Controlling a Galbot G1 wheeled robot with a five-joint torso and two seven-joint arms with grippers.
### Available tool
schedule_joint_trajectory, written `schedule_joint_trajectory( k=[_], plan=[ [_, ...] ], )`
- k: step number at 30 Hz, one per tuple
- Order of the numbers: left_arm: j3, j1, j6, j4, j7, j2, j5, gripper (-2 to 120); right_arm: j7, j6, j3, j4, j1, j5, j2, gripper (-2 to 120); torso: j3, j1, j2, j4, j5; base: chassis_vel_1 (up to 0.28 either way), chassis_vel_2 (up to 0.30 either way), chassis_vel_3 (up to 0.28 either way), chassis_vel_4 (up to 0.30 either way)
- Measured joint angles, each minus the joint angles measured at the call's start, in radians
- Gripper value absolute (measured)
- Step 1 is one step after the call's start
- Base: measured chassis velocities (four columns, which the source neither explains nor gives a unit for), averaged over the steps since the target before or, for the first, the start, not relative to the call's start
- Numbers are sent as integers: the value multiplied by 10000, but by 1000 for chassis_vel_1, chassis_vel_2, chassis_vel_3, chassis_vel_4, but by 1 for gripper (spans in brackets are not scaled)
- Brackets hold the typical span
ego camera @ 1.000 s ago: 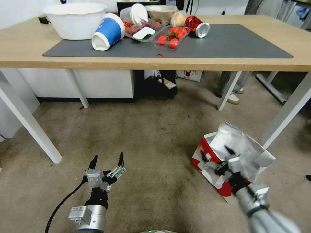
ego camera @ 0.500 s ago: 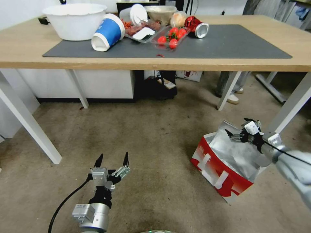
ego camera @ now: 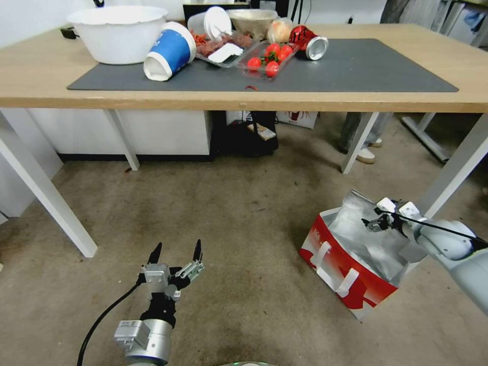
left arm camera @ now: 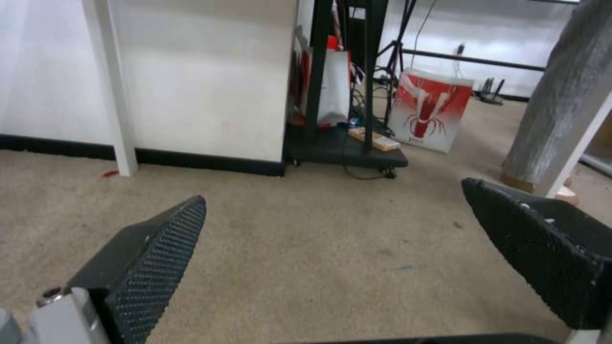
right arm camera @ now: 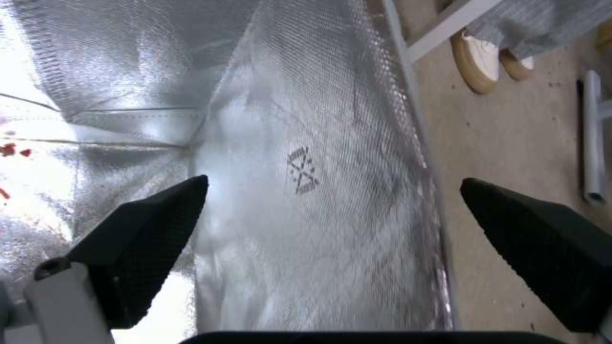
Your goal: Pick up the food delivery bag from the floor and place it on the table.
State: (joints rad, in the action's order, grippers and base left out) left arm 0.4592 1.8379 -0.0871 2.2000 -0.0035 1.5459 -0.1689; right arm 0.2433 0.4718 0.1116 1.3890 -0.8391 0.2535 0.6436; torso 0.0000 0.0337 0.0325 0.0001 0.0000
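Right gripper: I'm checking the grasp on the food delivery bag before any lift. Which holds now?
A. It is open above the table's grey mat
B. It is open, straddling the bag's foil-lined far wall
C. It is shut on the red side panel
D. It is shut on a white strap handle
B: the right gripper has its jaws spread, one inside the food delivery bag over the silver lining and one outside over the floor.

You've got a white food delivery bag [ego camera: 351, 264] with a red side panel, white strap handles and silver woven-texture foil lining. Floor [ego camera: 244, 223] is mottled beige-brown with darker stains. Table [ego camera: 30, 71] is light wood on white legs, with a dark grey mat [ego camera: 366, 66]. Gripper pads [right arm camera: 159, 224] are black and dimpled.
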Motion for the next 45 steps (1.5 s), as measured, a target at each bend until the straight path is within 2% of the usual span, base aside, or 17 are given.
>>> schedule_joint_trajectory(
  k=[9, 16, 31, 34, 39, 42, 43, 45],
  plan=[
    [25, -104, 37, -93, 20, 4, -37, 100, -94, 898, -519, -200, 672, -349, 248, 100, 0, 0, 5, 2, -1, 0, 0, 0, 0],
    [61, -168, 83, -132, 19, -38, -117, 100, -158, 1333, -477, -219, 473, -535, 328, 100, -1, 0, 7, -3, 0, 0, 0, 0, 0],
    [81, -190, 105, -190, 15, -60, -159, 100, -279, 1725, -297, -492, 336, -503, 465, 97, -1, 1, 9, -1, -1, 0, 0, 0, 0],
    [87, -187, 92, -201, 17, -60, -168, 100, -288, 1768, -290, -545, 299, -409, 465, 86, -1, 1, 9, 0, 0, 0, 0, 0, 0],
    [82, -184, 88, -199, 26, -61, -203, 100, -307, 1790, -259, -556, 214, -371, 475, 76, -1, 1, 9, 0, 0, 0, 0, 0, 0],
    [82, -191, 87, -193, 25, -76, -236, 100, -328, 1801, -207, -555, 139, -338, 488, 62, -1, 1, 10, -1, -1, 0, 0, 0, 0],
    [82, -191, 87, -193, 25, -76, -236, 100, -328, 1801, -207, -555, 139, -338, 488, 62, -1, 1, 10, -1, -1, 0, 0, 0, 0],
    [93, -182, 86, -187, 11, -94, -262, 100, -329, 1787, -158, -546, 79, -229, 490, 51, -1, 1, 10, 0, -1, 0, 0, 0, 0]
  ],
)
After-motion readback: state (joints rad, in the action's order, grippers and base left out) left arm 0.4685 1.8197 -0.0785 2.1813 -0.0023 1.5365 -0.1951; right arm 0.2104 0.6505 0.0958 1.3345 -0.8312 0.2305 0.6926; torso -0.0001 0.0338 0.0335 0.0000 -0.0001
